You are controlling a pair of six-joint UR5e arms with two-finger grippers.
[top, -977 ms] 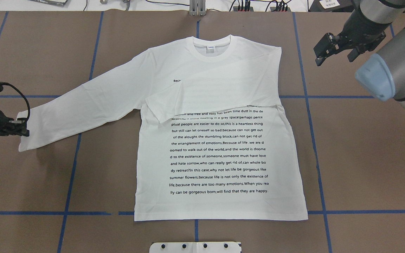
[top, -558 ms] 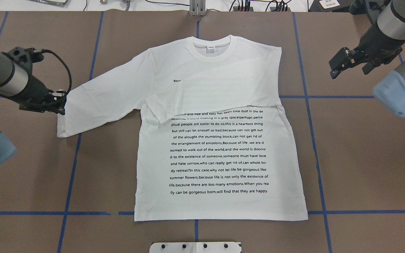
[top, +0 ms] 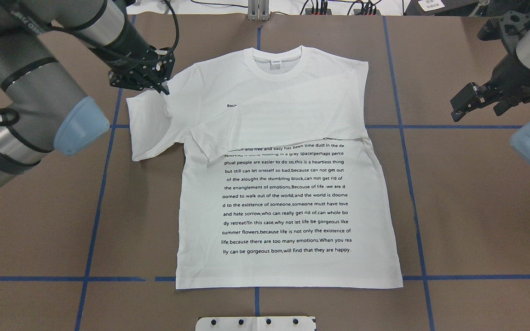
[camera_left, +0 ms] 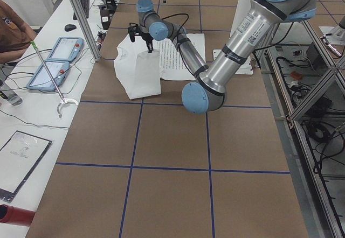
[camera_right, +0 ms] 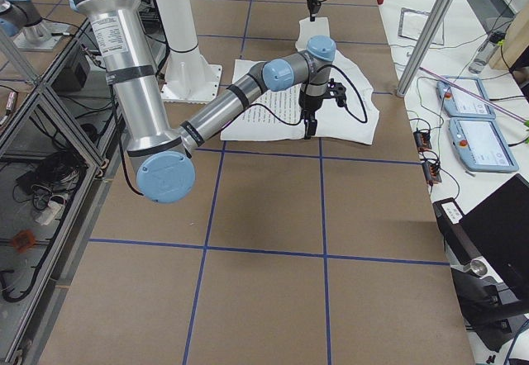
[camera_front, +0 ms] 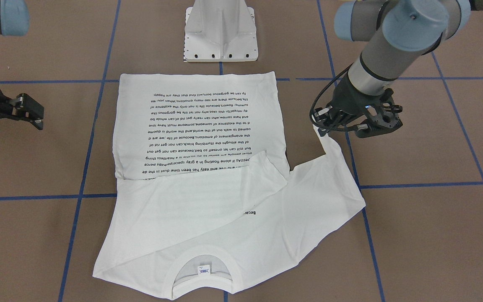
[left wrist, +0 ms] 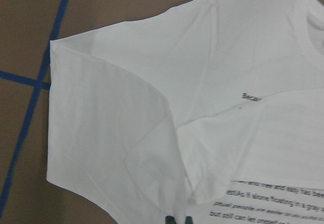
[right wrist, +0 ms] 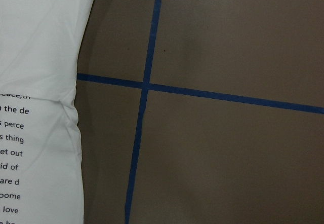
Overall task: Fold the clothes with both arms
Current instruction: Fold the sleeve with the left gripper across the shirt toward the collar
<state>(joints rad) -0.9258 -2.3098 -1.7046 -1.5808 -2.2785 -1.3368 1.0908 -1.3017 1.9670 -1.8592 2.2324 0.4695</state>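
Left gripper: your left gripper (top: 164,89) is clenched on the cuff (camera_front: 322,136) of the left-side sleeve (top: 147,124). In the left wrist view its fingertips (left wrist: 170,220) sit pressed together at the bottom edge with white cloth around them.
Left arm: it reaches in from the robot's left and hangs near the armpit of the shirt, holding the cuff up off the table.
Left-side sleeve: you can see it doubled back on itself, with the fold jutting out past the side edge of the body and the end rising to the gripper.
Right gripper: your right gripper (camera_front: 39,117) is released and empty, jaws apart. It is off the cloth and well to the robot's right of the shirt, over bare table.
T-shirt: the white long-sleeved T-shirt (top: 288,271) lies spread flat in the middle of the table, print side up, with its hem toward the robot.
Folded sleeve: the folded sleeve (top: 283,124) lies across the chest and covers the upper lines of the printed text (top: 285,204).
Collar: the ribbed round collar (top: 276,77) lies flat at the far end, and you can make out a small neck label (camera_front: 202,270) inside it.
Table: the brown table (top: 476,207) is crossed by blue tape lines (top: 476,277), and the hem lies along one of them.
Pedestal: the white pedestal base (camera_front: 220,37) stands near the hem, on the robot's side.
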